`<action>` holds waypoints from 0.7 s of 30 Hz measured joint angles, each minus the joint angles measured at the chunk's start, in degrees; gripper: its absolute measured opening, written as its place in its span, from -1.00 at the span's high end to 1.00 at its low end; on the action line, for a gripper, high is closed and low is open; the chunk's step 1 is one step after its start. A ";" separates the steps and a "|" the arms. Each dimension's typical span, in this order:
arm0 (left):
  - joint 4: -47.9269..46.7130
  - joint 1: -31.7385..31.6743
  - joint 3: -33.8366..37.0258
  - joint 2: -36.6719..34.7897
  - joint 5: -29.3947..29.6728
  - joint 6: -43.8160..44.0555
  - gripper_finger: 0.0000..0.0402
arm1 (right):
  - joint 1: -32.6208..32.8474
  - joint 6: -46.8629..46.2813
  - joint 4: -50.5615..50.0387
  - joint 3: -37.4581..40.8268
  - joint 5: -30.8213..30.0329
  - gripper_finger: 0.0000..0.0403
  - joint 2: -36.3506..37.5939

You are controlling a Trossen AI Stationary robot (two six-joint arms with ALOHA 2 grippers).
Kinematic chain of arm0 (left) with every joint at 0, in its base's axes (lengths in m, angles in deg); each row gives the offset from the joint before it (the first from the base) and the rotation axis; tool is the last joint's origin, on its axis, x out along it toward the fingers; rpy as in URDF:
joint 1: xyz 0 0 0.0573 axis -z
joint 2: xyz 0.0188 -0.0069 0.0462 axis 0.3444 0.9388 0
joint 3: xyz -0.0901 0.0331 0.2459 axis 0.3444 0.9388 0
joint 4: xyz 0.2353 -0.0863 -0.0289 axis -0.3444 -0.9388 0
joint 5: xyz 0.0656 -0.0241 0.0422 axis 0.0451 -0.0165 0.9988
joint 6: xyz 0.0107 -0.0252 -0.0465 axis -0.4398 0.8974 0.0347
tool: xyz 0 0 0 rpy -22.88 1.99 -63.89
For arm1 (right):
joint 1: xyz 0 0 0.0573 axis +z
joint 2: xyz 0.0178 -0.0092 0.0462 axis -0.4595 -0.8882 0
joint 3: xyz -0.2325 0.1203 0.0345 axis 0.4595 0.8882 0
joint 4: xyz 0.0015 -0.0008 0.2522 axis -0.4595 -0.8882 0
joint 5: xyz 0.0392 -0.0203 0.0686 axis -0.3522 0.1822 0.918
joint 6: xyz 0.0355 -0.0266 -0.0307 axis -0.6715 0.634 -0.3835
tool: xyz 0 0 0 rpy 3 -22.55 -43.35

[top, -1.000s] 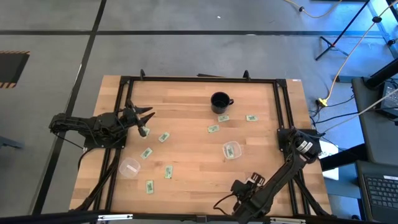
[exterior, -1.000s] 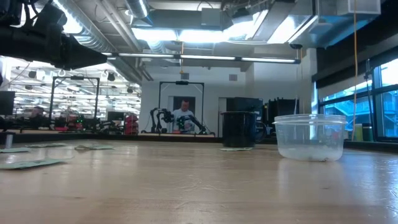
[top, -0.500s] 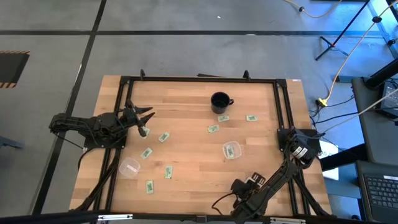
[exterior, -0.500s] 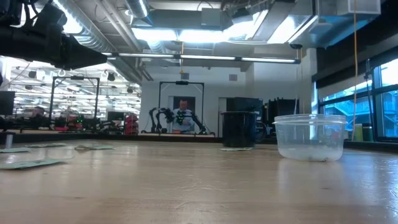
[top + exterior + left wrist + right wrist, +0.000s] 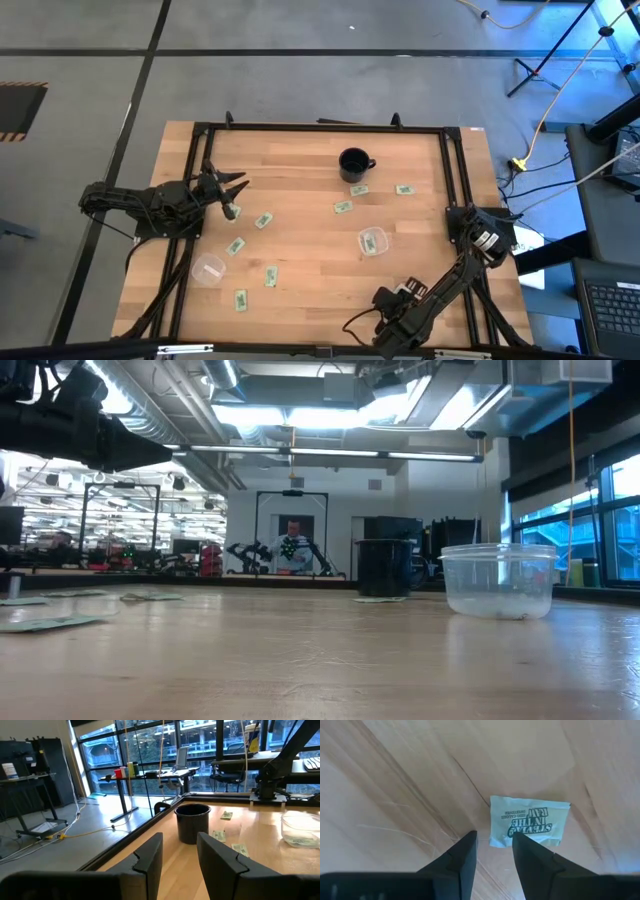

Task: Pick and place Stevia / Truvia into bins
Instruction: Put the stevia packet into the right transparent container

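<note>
Right gripper (image 5: 492, 851) jaws spread slightly, empty; Stevia sachet (image 5: 529, 822) on table just beyond tips, untouched.

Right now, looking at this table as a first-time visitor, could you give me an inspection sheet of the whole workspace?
Surface: wooden table in a black frame.
Job's things: green-and-white sachets scattered about; one clear cup looks empty, the other clear cup holds a sachet.
Clutter: black mug.
Tools: left tool open, empty, at the table's left side; right tool open, near the front edge, above a sachet.
Cables: yellow cable on the floor, right of the table.
Surroundings: person far behind; keyboard at right.
</note>
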 joint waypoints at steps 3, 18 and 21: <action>0.00 0.00 0.01 0.00 -0.01 0.00 0.42 | -0.07 0.07 0.20 0.31 0.35 0.35 -0.01; 0.00 0.01 -0.01 -0.01 -0.13 0.00 0.42 | -0.13 0.00 0.51 0.39 1.11 0.72 -0.07; 0.00 0.01 -0.01 -0.01 -0.14 0.00 0.42 | -0.13 -0.04 0.88 0.38 1.16 0.84 -0.07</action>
